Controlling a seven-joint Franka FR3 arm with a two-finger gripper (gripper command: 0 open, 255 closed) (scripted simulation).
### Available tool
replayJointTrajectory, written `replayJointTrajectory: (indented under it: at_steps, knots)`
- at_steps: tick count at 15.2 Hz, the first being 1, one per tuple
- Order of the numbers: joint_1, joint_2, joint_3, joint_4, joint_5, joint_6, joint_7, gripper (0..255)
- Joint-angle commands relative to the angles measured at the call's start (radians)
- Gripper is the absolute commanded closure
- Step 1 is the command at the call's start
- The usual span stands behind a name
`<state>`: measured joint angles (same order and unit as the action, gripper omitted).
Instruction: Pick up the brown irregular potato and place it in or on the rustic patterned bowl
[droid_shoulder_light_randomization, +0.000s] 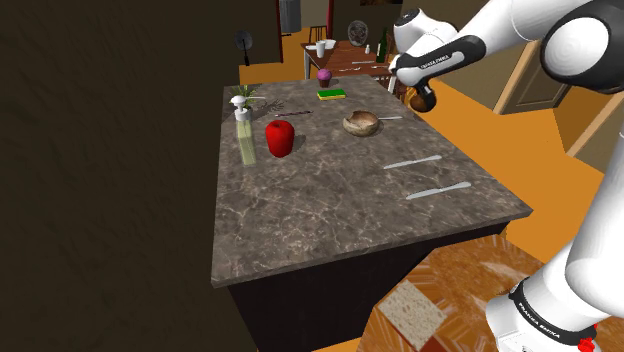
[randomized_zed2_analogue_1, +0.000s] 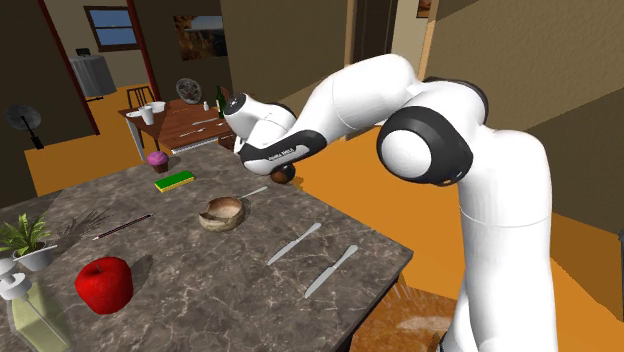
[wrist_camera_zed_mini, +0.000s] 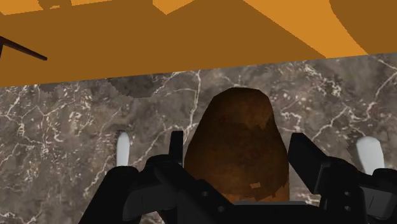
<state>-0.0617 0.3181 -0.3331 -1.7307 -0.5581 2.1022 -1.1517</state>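
The dark marble-topped desk (droid_shoulder_light_randomization: 330, 225) stands on an orange floor (droid_shoulder_light_randomization: 520, 140). Brown walls (droid_shoulder_light_randomization: 100, 150) rise beside the desk. Beyond its far end sits a wooden dining table (randomized_zed2_analogue_1: 188, 128), with a window (randomized_zed2_analogue_1: 108, 25) farther behind.

You see a glossy white arm (randomized_zed2_analogue_1: 350, 95) with rounded shells and black-ringed grey joint caps (randomized_zed2_analogue_1: 418, 150). Its dark bands (droid_shoulder_light_randomization: 440, 60) carry small white lettering, and your gripper (wrist_camera_zed_mini: 236, 153) has black fingers.

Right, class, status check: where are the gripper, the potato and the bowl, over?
Gripper shut on brown potato, near table edge. Patterned bowl empty, close by. Slim utensil lying flat between potato and bowl.
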Motion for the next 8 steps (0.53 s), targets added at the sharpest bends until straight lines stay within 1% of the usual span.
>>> replayJointTrajectory:
  at_steps: [1, 8]
  knots:
    - [0.002, -0.009, 0.001, 0.015, 0.004, -0.022, -0.012, 255]
    - [0.005, -0.034, 0.003, 0.072, 0.016, -0.094, -0.054, 255]
